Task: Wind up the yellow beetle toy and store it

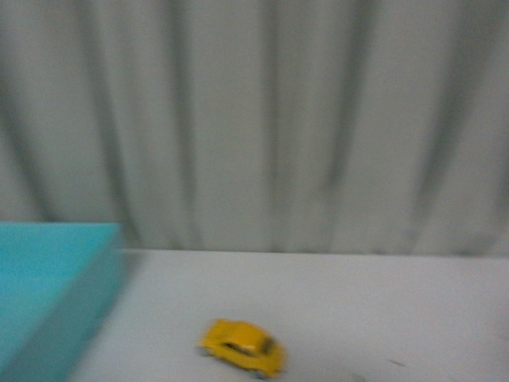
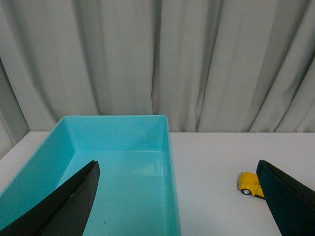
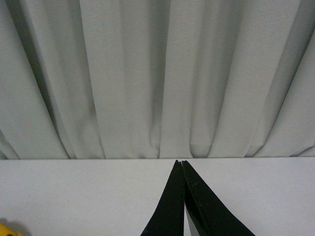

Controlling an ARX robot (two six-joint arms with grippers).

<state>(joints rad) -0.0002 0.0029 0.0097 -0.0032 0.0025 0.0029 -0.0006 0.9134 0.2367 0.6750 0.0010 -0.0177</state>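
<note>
**One toy on the table, one bin beside it, my two pincers both empty**

I count one yellow beetle toy (image 1: 242, 348); it stands on its wheels on the white table (image 1: 374, 302), out in the open, with nothing touching it; the front view is blurred, so I can make out its rounded body and dark windows but little more. There is one teal bin (image 1: 48, 270), to the toy's left in the front view; bare table lies between the two, so they are apart. The bin is open-topped, and the part of its floor that I can see holds nothing; from my left wrist I see one wheel of the toy, dark with a silver hub.

My left pincer (image 2: 177, 164) is spread wide; its two black fingers (image 2: 74, 201) sit at opposite sides of the left wrist view, with the bin's right wall and a strip of table between them; it has hold of nothing. My right pincer (image 3: 180, 164) is closed, its two fingers pressed together to one point with nothing between them; it hangs above bare table, and only a sliver of yellow shows at the corner of that view. One pale pleated curtain (image 1: 278, 119) runs behind the table.
</note>
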